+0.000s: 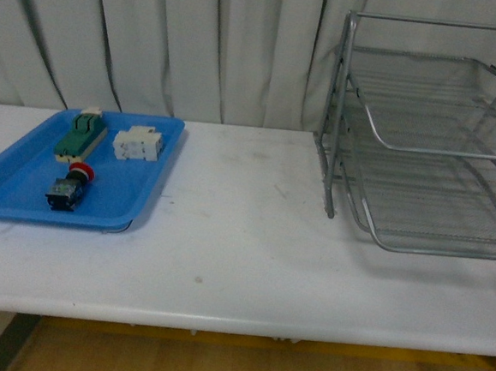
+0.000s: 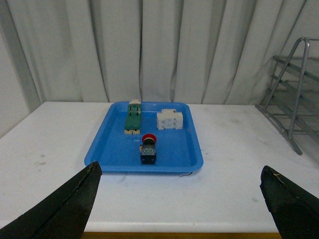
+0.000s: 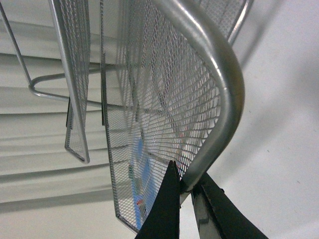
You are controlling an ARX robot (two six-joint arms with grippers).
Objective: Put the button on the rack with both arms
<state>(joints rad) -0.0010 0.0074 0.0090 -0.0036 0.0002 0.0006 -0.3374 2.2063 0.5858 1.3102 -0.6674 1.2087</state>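
The button (image 1: 70, 186) is lying in the near part of the blue tray (image 1: 7, 194), its red cap pointing toward the curtain (image 1: 199, 44) and its black body toward the bench's (image 1: 243, 245) front edge. Behind it in the tray, a green-and-cream block (image 1: 81, 134) and a white component (image 1: 138, 143) are sitting side by side, both apart from the button. In the left wrist view, the left tool (image 2: 179, 172) is hovering over the bench's near edge with its fingers (image 2: 75, 199) spread wide and gripping nothing. The button is sitting ahead of the gap between them, well apart from both. The tray is occupying the bench's left side, and the rack (image 1: 331, 140) is standing well apart on the right. There the right tool (image 3: 186, 179) is pinching the rack's tubular rim between its nearly closed fingers, far from the button.
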